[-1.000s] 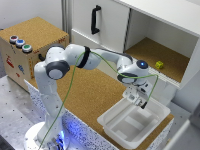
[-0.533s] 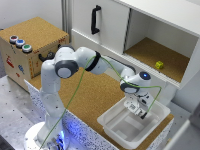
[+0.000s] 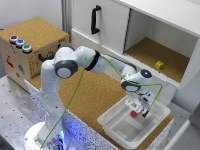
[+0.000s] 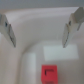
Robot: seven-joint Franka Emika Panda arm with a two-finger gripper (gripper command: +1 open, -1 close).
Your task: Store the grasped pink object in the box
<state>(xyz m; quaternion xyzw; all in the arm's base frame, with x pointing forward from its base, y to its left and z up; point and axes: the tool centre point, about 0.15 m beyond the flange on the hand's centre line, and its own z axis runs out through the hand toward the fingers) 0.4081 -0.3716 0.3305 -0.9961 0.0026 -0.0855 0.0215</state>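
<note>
With the gripper point(image 3: 139, 108) fingers spread wide and holding nothing, the pink object point(image 4: 49, 73) seems to lie inside the box point(image 3: 115, 131) toward its far side, where retreating fingers might clip the rim

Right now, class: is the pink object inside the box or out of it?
Inside. The pink object lies on the box floor in the wrist view, apart from the open gripper fingers above it.
</note>
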